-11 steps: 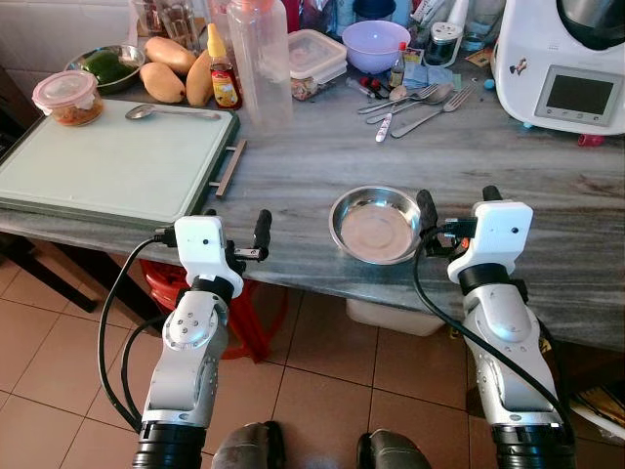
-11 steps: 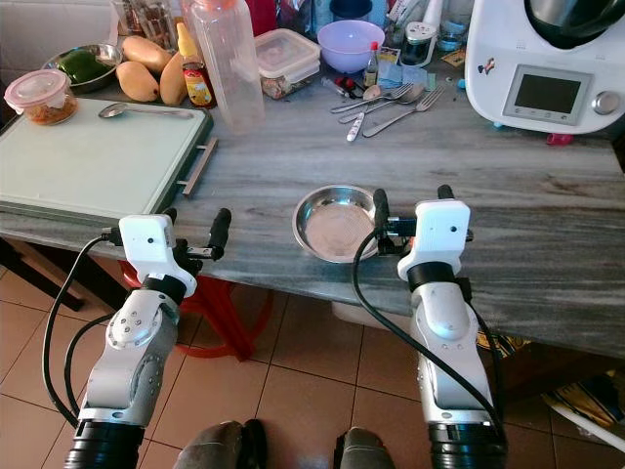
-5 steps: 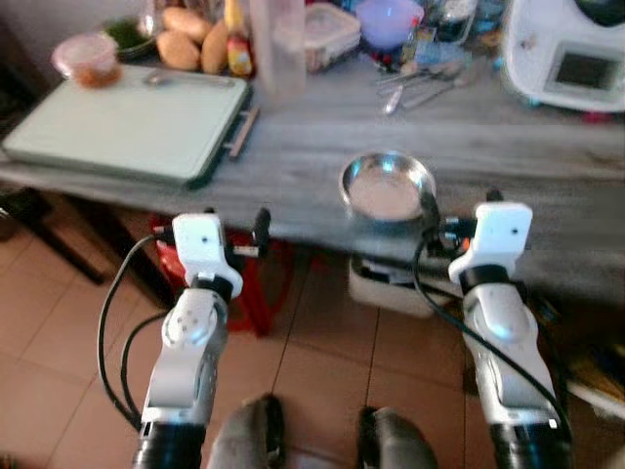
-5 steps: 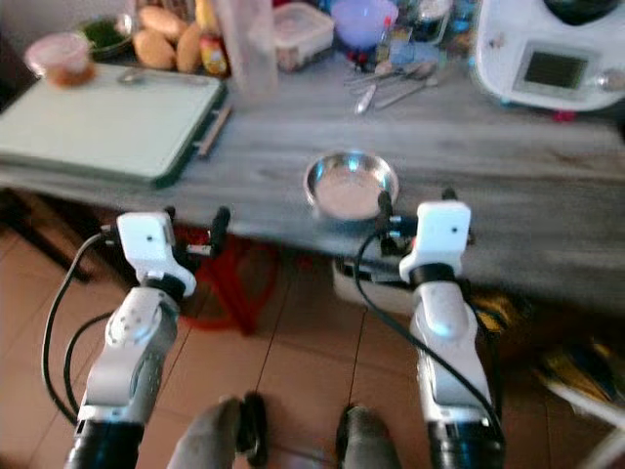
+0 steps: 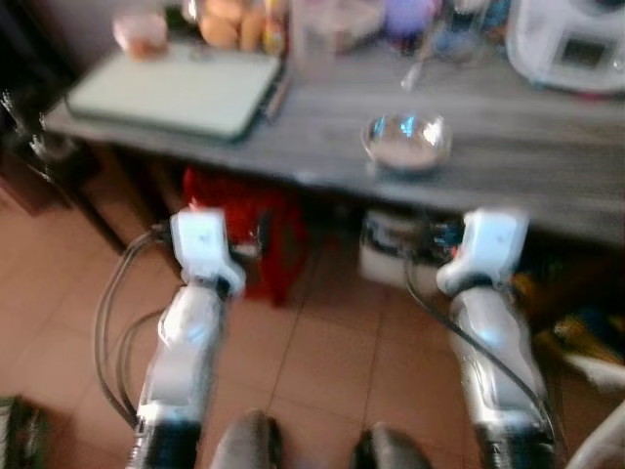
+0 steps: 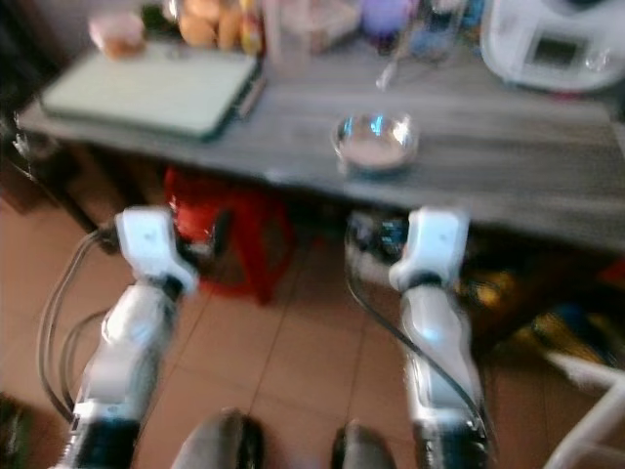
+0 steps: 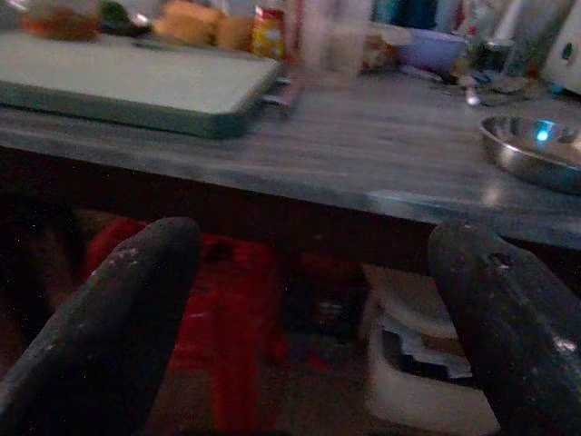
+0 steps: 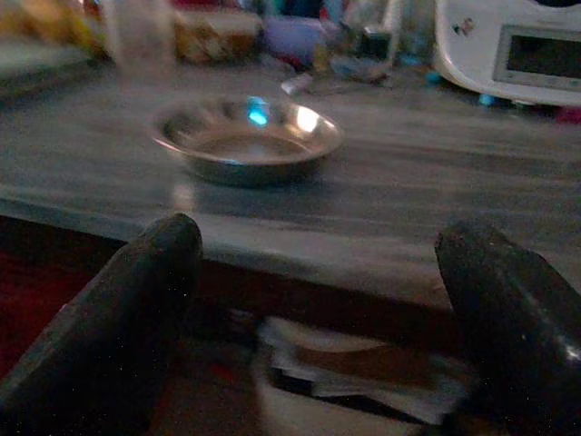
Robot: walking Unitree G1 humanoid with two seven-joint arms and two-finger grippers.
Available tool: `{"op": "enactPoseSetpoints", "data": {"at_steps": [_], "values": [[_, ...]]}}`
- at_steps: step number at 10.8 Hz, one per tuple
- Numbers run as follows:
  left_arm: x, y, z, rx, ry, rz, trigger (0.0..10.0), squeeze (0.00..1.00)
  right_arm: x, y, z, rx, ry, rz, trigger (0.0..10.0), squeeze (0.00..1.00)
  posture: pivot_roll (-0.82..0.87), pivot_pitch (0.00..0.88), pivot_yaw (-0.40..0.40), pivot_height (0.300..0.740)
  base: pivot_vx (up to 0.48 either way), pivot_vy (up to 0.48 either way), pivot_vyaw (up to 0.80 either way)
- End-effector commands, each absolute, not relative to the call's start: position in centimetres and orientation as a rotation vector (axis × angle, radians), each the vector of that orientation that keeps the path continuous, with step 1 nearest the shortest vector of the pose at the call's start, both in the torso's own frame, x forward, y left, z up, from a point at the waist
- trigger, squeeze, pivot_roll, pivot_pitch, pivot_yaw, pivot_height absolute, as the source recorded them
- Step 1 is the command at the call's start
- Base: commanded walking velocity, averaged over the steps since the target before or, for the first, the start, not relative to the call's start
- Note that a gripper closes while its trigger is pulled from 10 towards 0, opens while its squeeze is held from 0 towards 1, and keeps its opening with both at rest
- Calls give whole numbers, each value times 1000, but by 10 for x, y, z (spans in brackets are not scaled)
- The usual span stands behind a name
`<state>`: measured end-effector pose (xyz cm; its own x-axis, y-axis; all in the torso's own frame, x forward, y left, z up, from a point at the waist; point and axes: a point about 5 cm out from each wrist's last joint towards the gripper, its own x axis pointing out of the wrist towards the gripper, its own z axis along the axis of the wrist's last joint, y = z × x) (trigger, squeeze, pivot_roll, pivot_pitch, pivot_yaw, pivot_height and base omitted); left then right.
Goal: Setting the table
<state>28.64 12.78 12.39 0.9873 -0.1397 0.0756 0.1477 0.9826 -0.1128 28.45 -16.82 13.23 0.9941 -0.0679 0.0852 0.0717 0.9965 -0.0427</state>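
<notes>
Steel bowl (image 8: 247,138) on grey counter (image 8: 381,209), contents unclear

The table (image 5: 547,166) was grey with streaks, the bowl (image 5: 406,142) was shiny silver, the big board (image 5: 176,90) was pale green, the stool (image 5: 239,230) was red, and the floor tiles (image 5: 322,362) were orange-brown.

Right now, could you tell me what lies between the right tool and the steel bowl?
In the right wrist view, bare grey tabletop and its front edge lie between the open right tool and the steel bowl.
</notes>
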Motion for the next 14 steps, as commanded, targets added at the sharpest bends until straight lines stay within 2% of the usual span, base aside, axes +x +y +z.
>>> {"op": "enactPoseSetpoints", "data": {"at_steps": [1,6,7,9,11,14], "values": [[285,125,122,-123,-57,-150,10000,0,285,-174,134,-47,-78,-91,10000,0,-81,113,48,740,-277,0,0],[282,124,116,-129,-37,-146,10000,0,285,-179,142,73,-106,-76,10000,0,-88,114,46,740,-277,0,0],[281,121,117,-140,-41,-158,10000,0,285,-179,140,73,-94,-82,10000,0,-85,116,45,740,0,0,0],[280,118,121,-157,-64,-195,10000,0,286,-174,140,63,-89,-71,10000,0,-83,122,51,740,0,0,-800],[278,115,124,-186,-77,-242,10000,0,287,-173,141,75,-97,-62,10000,0,-76,121,49,740,0,0,0],[278,114,117,-216,-44,-241,10000,0,291,-172,130,82,-53,-63,10000,0,-63,115,37,740,0,-343,0]]}}
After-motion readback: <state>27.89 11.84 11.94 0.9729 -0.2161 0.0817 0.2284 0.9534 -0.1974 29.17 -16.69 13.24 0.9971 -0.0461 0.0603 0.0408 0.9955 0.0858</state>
